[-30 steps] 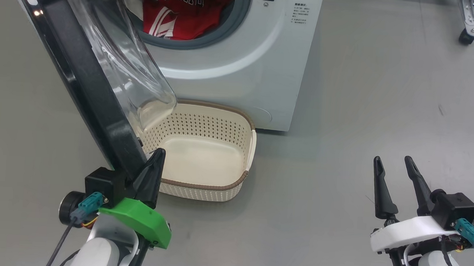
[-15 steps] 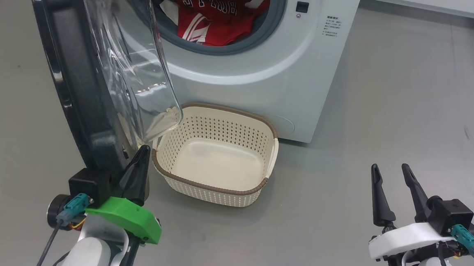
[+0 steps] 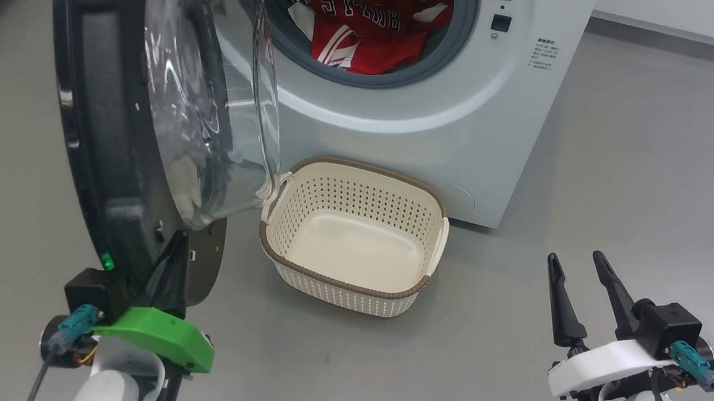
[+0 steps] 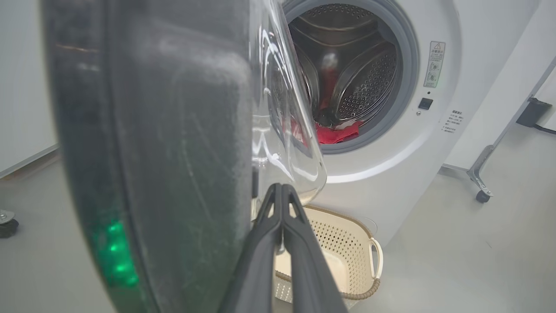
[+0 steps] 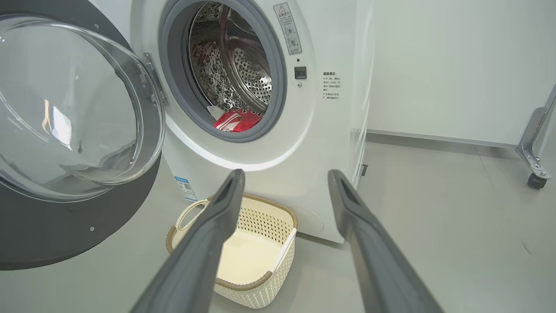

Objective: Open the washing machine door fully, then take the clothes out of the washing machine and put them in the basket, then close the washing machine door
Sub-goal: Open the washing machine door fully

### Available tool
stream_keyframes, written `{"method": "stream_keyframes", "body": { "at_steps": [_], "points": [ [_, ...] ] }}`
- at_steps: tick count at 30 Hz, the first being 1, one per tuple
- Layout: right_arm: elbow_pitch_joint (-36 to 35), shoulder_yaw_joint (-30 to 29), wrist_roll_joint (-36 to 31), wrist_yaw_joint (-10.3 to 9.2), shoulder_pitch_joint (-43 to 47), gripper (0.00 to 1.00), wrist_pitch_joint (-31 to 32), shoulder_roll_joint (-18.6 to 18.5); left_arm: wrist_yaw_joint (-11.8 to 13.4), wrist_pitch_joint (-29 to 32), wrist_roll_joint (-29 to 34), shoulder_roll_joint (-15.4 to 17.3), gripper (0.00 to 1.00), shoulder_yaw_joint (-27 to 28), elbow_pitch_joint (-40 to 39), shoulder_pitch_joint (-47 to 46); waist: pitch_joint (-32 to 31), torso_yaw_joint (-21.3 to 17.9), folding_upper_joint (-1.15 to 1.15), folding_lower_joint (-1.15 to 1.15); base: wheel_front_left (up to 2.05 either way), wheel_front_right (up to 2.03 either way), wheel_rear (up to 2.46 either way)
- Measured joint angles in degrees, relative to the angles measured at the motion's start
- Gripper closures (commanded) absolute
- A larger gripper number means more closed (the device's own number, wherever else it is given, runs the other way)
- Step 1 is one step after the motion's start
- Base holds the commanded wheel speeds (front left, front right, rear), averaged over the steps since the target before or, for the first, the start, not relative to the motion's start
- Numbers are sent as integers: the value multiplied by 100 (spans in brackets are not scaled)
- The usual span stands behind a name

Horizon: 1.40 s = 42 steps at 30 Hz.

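Note:
The washing machine (image 3: pixel 460 138) stands with its door (image 3: pixel 89 116) swung out to the left, black rim edge-on and glass bowl facing the drum. Red and white clothes (image 3: pixel 373 34) lie in the drum mouth. The cream basket (image 3: pixel 339 284) sits empty on the floor before the machine. My left gripper (image 3: pixel 174 254) is shut, its tips against the inner side of the door's lower rim; the left wrist view shows this gripper (image 4: pixel 278 187) beside the rim (image 4: pixel 173 152). My right gripper (image 3: pixel 576 263) hangs open and empty at the lower right, with the basket (image 5: pixel 234 284) seen between its fingers (image 5: pixel 217 217).
Grey floor spreads to the right of the machine and around the basket. A metal frame leg on a castor (image 5: pixel 536 180) stands at the far right near a white wall. The open door blocks the space to the basket's left.
The door has swung further out to the left, with my shut left gripper following against its lower rim. The head camera has shifted, so the whole scene sits further right. The right gripper has kept its pose.

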Motion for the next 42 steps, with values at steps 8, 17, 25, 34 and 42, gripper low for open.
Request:
{"method": "stream_keyframes", "body": {
  "at_steps": [8, 17, 25, 34, 42],
  "points": [
    [0, 78, -80, 35, -1, 0, 0, -1, 93, -77, -131, 212, 100, 480, 16, 59, 104, 49, 0, 0, 0, 0, 0],
    [-16, 132, -146, 78, -29, 0, 0, -22, 193, -120, -414, 435, 100, 1063, 10, 62, 332, 31, 0, 0, 0, 0, 0],
    [-76, 124, -189, 78, -107, 0, 15, -112, 214, -174, -600, 595, 100, 1514, 33, 37, 635, 6, 0, 0, 0, 0, 0],
    [-134, 115, -246, 79, -268, 0, 24, -209, 263, -208, -803, 803, 100, 1949, 174, -162, 985, 21, 0, 0, 0, 0, 0],
    [-157, 115, -253, 83, -378, 0, 27, -253, 270, -246, -902, 983, 100, 2235, 326, -343, 1186, 46, 0, 0, 0, 0, 0]
  ]
}}
